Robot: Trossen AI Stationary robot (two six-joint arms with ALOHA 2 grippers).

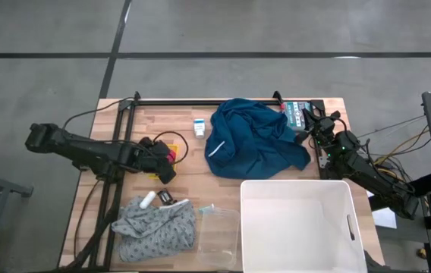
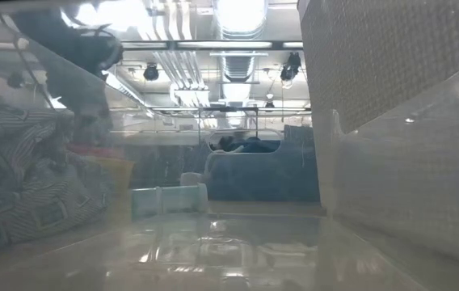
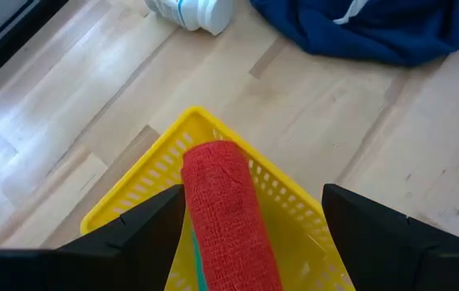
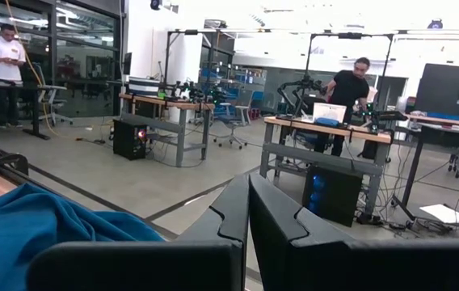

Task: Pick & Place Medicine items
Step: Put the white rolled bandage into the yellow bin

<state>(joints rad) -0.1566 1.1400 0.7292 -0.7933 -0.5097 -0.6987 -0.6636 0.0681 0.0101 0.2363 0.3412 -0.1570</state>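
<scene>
You have 2 arms over the wooden table (image 1: 185, 178) in the high view. Your left gripper (image 1: 162, 161) sits left of center in that frame, and its wrist picture shows the 2 fingers (image 3: 145, 234) standing wide apart, one on each side of 1 red roll in the yellow basket (image 3: 145, 182) below them. Your right gripper (image 1: 312, 121) waits at the upper right of the high view, beside the blue cloth (image 1: 255, 138), and its 2 fingers (image 4: 282, 222) are pressed together with nothing between them.

Count 1 white bottle (image 1: 199, 127) with blue print, lying on the bare wood just left of the blue cloth, in the upper middle of the high view; the left wrist view catches its end at the top edge (image 3: 193, 12). An orange-amber item does not show clearly in any view. Count 2 cloths: the blue one at center and 1 grey cloth (image 1: 155, 226) at the lower left. On the grey cloth's upper edge lie 1 small white tube (image 1: 148, 200) and 1 small dark object (image 1: 166, 198). 1 white bin (image 1: 299, 224) fills the lower right of the high view, and 1 clear container (image 1: 219, 227) sits between it and the grey cloth.

In the right wrist view, 2 people stand in the room beyond: 1 at the upper left (image 4: 7, 61), 1 at the benches at upper right (image 4: 351, 85)
</scene>
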